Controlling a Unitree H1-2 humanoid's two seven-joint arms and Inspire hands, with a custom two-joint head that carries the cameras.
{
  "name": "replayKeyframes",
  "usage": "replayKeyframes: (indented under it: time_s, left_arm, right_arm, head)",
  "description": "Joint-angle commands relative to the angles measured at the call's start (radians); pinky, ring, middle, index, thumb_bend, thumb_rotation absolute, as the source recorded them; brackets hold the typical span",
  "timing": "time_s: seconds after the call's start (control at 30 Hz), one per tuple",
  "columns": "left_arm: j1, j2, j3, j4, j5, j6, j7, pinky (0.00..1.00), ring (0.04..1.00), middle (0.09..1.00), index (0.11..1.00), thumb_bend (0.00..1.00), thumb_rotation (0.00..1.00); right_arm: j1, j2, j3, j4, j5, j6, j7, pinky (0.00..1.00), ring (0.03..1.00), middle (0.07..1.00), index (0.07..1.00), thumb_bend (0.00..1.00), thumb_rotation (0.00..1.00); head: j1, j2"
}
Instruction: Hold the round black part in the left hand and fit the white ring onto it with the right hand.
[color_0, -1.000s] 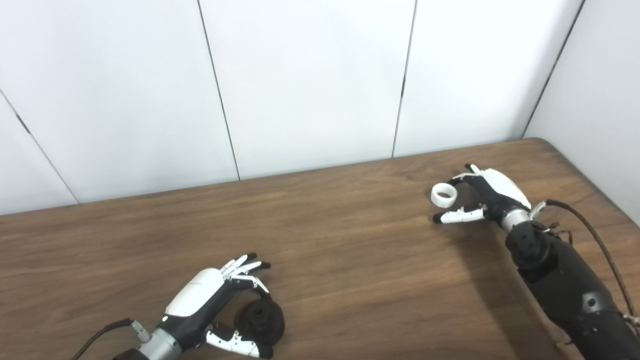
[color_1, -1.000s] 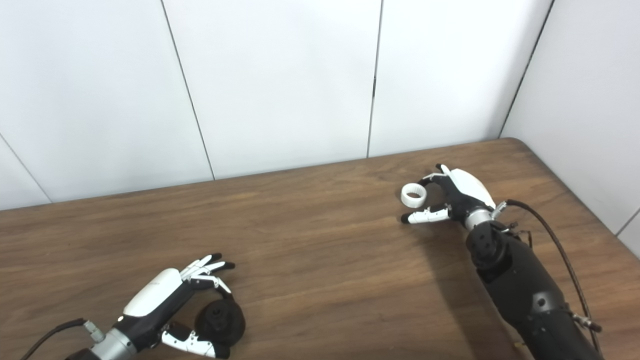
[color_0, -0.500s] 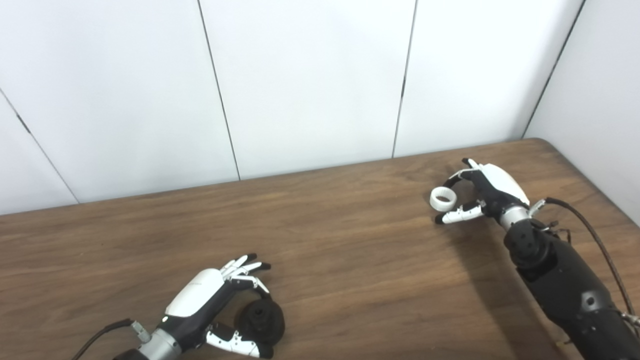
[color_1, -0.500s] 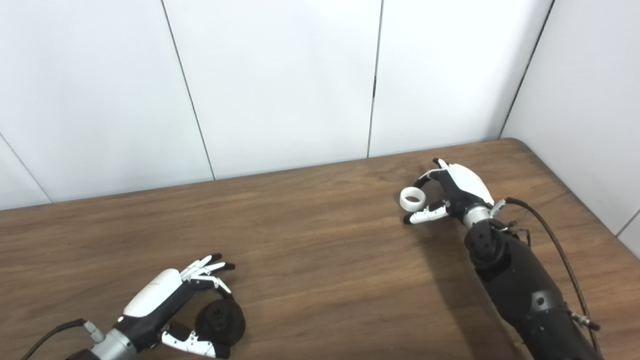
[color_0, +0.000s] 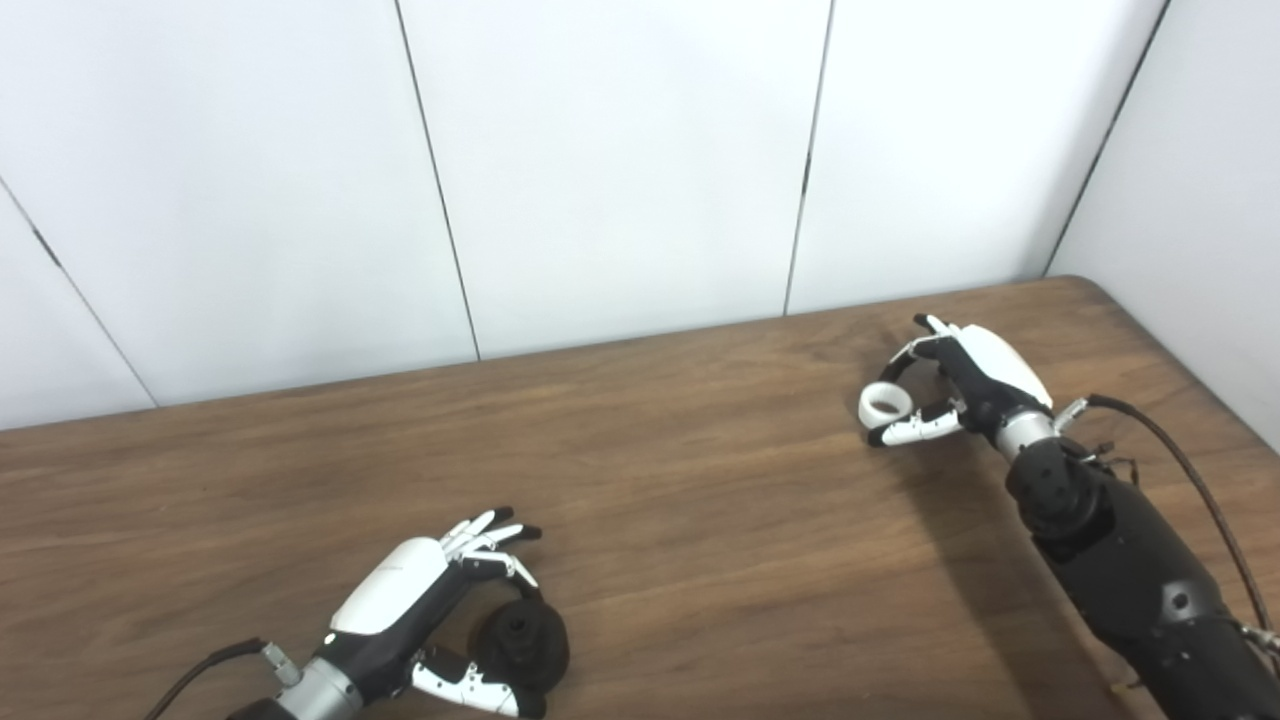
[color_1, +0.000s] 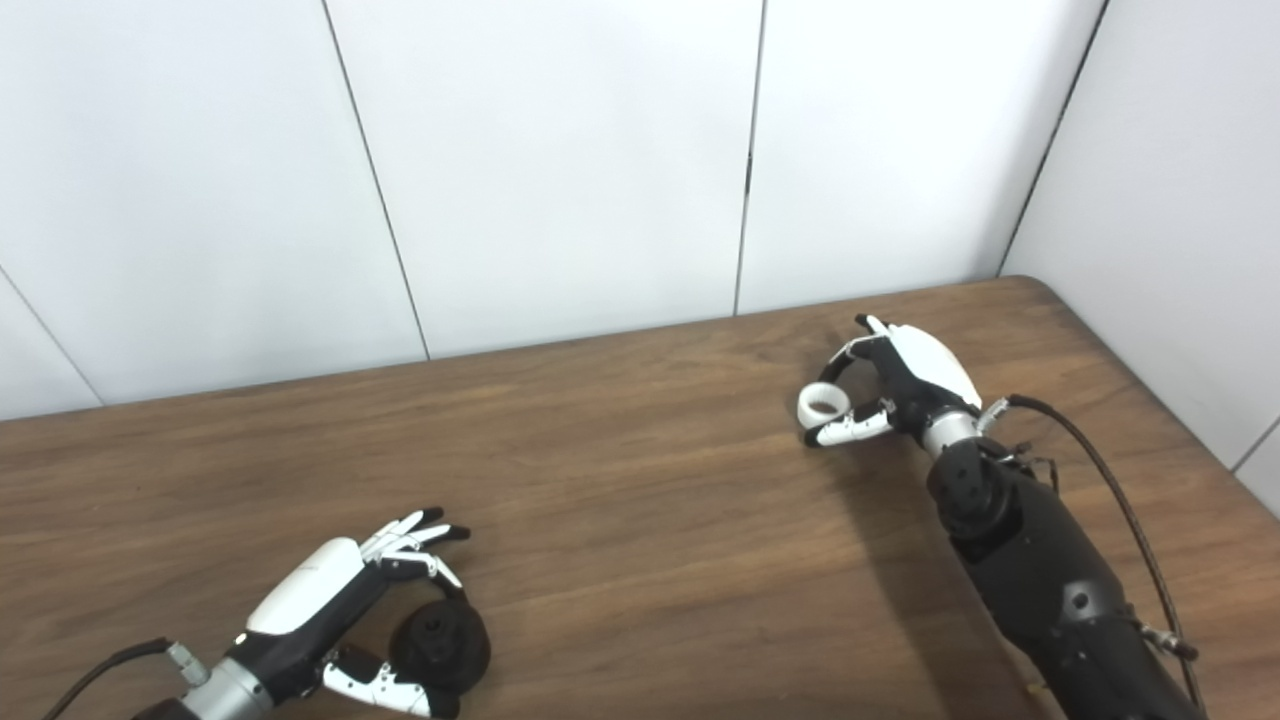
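near edge of the table (color_0: 700, 560): left hand (color_0: 400, 600) cupped around the round black part (color_0: 520, 645), thumb under it, fingers curled over; part's central hole faces up and toward the camera. far right of the table: right hand (color_0: 965, 385) pinches the white ring (color_0: 882, 403) between thumb and fingers, ring's opening facing up, axis near vertical, well apart from the black part.
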Motion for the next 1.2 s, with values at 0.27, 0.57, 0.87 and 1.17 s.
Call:
replayKeyframes:
  time_s: [0.27, 0.57, 0.87, 1.17]
  left_arm:
    - [0.018, 0.02, -0.015, 0.013, 0.025, 0.019, -0.035, 1.0, 1.0, 0.909, 0.477, 0.52, 0.06]
    - [0.017, 0.018, -0.016, 0.018, 0.027, 0.016, -0.031, 1.0, 1.0, 0.907, 0.477, 0.52, 0.06]
    - [0.012, 0.01, -0.021, 0.028, 0.044, 0.035, -0.03, 1.0, 1.0, 0.908, 0.477, 0.52, 0.06]
    - [0.0, -0.01, -0.027, 0.052, 0.047, 0.043, -0.021, 1.0, 1.0, 0.903, 0.476, 0.52, 0.06]
  right_arm:
    - [-0.022, -0.007, -0.005, 0.016, 0.011, -0.032, -0.016, 0.84, 1.0, 0.973, 0.486, 0.51, 0.13]
    - [-0.029, -0.011, -0.003, 0.011, 0.009, -0.029, -0.012, 0.86, 1.0, 0.972, 0.487, 0.51, 0.13]
    - [-0.031, -0.017, -0.006, -0.061, 0.0, -0.011, -0.003, 0.82, 1.0, 0.979, 0.488, 0.51, 0.13]
    - [-0.029, -0.011, -0.01, -0.21, -0.014, 0.032, 0.042, 0.84, 1.0, 0.983, 0.49, 0.51, 0.13]
  head:
    - [-0.001, 0.0]
    - [0.0, -0.001]
    - [0.025, 0.007]
    - [0.026, -0.004]
